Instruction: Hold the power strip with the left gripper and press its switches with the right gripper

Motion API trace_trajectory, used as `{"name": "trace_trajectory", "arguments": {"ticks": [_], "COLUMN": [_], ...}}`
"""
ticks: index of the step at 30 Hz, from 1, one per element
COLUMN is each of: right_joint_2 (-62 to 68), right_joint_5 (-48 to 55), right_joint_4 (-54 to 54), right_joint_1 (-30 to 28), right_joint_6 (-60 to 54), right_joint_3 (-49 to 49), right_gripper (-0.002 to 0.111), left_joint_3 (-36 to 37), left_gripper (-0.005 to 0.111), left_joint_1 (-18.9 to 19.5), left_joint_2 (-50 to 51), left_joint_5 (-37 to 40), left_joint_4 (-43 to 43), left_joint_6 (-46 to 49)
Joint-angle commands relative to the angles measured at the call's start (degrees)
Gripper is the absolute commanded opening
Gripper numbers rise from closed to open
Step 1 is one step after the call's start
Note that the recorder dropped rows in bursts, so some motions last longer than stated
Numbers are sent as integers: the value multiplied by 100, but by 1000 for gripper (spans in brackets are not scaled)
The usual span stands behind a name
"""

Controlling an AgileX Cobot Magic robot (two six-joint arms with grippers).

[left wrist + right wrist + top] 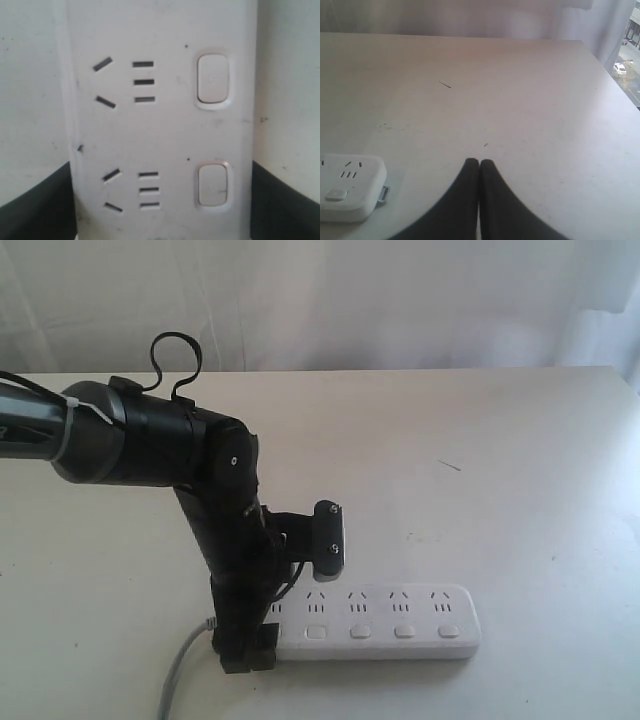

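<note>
The white power strip (pixel 380 625) lies flat near the table's front edge, its grey cord (pixel 180 670) trailing off to the left. My left gripper (pixel 250 638) comes down over its left end. In the left wrist view its black fingers (pixel 45 205) press against both long edges of the strip (pixel 165 130). Two switches (pixel 213 78) show there, each beside an outlet. More switches (pixel 361 631) run along the strip's front. My right gripper (pixel 479 161) is shut on nothing, above bare table, with the strip's rounded end (pixel 350 192) off to one side. The right arm is out of the exterior view.
The left arm's wrist camera (pixel 331 538) hangs just above the strip. A white curtain (pixel 400 300) closes off the back. The table's far right corner (pixel 580 42) shows in the right wrist view. A thin dark mark (pixel 449 466) lies on the tabletop.
</note>
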Motion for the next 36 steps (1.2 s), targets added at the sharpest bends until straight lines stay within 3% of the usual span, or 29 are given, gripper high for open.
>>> {"name": "trace_trajectory", "arguments": {"ticks": [1, 6, 10, 16, 23, 28, 31, 36], "right_joint_2": [-21, -21, -21, -21, -21, -21, -21, -21], "right_joint_5": [-127, -826, -2383, -4314, -5386, -6170, -6252, -5722], "right_joint_4": [-16, 280, 1090, 1176, 1237, 1245, 1260, 1244], "right_joint_1": [22, 22, 22, 22, 22, 22, 22, 22], "right_joint_6": [-23, 139, 743, 864, 1042, 2764, 4759, 5090], "right_joint_3": [8, 8, 8, 8, 8, 8, 8, 8], "right_gripper": [0, 0, 0, 0, 0, 0, 0, 0], "left_joint_3": [42, 42, 42, 42, 42, 42, 42, 42], "left_gripper": [0, 0, 0, 0, 0, 0, 0, 0], "left_joint_1": [-1, -1, -1, -1, -1, -1, -1, -1], "left_joint_2": [-94, -94, -94, -94, -94, -94, -94, -94], "left_joint_5": [269, 276, 142, 196, 240, 240, 220, 220], "left_joint_4": [-102, -102, -102, -115, -125, -182, -209, -209], "left_joint_6": [-174, -174, -174, -163, -163, -163, -163, -163]}}
